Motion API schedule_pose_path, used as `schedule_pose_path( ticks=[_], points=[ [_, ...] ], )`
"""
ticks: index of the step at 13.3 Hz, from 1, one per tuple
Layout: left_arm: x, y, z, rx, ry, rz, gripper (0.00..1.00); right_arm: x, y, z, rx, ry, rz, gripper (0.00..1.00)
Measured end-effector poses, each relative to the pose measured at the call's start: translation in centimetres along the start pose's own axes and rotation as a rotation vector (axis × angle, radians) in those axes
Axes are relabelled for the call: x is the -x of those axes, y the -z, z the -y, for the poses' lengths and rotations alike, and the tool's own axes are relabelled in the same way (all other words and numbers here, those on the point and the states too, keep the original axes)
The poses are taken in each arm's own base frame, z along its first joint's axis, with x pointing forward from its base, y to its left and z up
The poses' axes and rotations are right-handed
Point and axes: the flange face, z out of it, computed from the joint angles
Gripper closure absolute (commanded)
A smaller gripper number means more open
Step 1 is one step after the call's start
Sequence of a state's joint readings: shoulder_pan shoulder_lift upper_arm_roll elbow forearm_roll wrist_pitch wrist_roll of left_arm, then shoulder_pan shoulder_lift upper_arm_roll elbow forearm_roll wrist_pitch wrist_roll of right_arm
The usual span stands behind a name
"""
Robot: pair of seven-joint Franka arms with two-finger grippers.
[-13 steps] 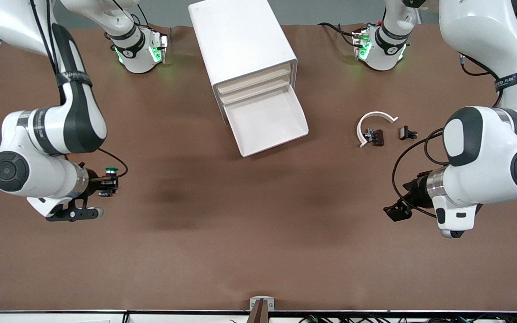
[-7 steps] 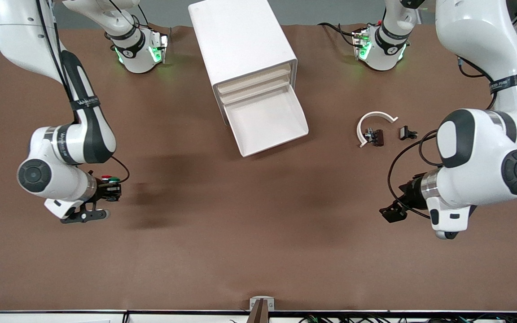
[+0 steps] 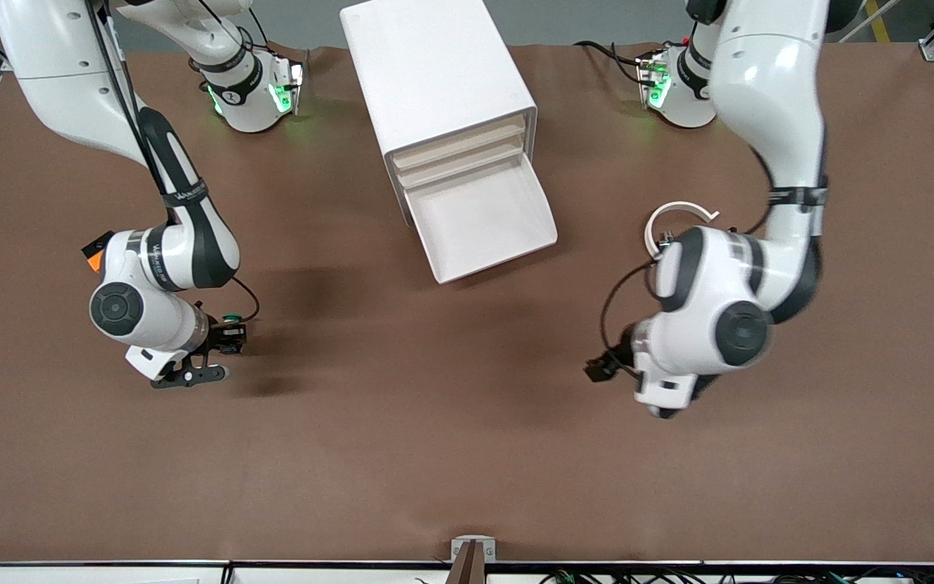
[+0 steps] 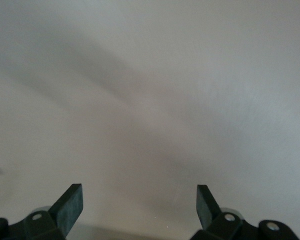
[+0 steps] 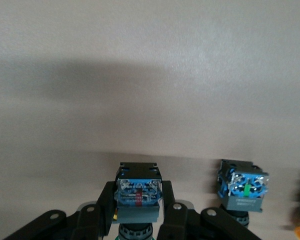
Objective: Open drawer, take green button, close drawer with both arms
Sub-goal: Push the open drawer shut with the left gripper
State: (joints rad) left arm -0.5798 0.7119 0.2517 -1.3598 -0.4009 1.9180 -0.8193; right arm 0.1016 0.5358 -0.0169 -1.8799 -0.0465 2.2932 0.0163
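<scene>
- Right pincer (image 3: 228, 339): low over the brown bench (image 3: 451, 454) toward the right arm's end. Its fingers (image 5: 106, 202) are closed on the button (image 5: 138, 196), which sits squarely between them; the bluish base shows in the right wrist view, and a sliver of green cap in the front view.
- A second button (image 5: 241, 189) stands on the bench just beside the right pincer, apart from the held one. Its cap colour cannot be told.
- Left pincer (image 4: 140, 205): over bare bench toward the left arm's end, fingers spread wide, nothing between them. In the front view the left arm's wrist covers most of it.
- Drawer (image 3: 483, 223): lowest of the stack in the white cabinet (image 3: 434, 77), pulled fully out, tray showing bare white. It lies well apart from both pincers, roughly between them and nearer the arm bases.
- White curved piece (image 3: 678, 212): on the bench, partly hidden under the left arm.
</scene>
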Motion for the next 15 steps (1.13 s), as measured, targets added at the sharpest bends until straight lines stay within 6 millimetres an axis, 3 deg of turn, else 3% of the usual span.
schedule_pose_path(
  ticks=[2,5,7,11,13,14,15],
  points=[
    [4.7,-4.5,-2.0,-0.009,-0.06,-0.025,0.0,0.1,-0.1,0.6,0.0,-0.044,0.002,0.82],
    [11.7,-10.1,-3.1,-0.04,-0.14,-0.04,0.0,0.0,-0.4,1.0,0.0,-0.059,-0.005,0.82],
    [15.5,-11.7,-3.1,-0.065,-0.18,-0.034,0.0,0.0,-1.0,0.7,0.001,-0.065,-0.006,0.82],
    [20.2,-13.1,-2.5,-0.096,-0.234,-0.001,0.0,0.0,-1.5,-0.6,0.008,-0.085,-0.002,0.8],
    [22.5,-13.7,-2.4,-0.102,-0.263,0.025,0.0,0.0,-1.5,-0.9,0.009,-0.089,-0.002,0.32],
    [23.5,-14.1,-2.4,-0.106,-0.276,0.037,0.0,0.0,-1.5,-0.9,0.009,-0.089,-0.002,0.0],
    [24.5,-14.5,-2.4,-0.109,-0.289,0.048,0.0,0.0,-1.5,-0.9,0.008,-0.089,-0.002,0.0]
  ],
)
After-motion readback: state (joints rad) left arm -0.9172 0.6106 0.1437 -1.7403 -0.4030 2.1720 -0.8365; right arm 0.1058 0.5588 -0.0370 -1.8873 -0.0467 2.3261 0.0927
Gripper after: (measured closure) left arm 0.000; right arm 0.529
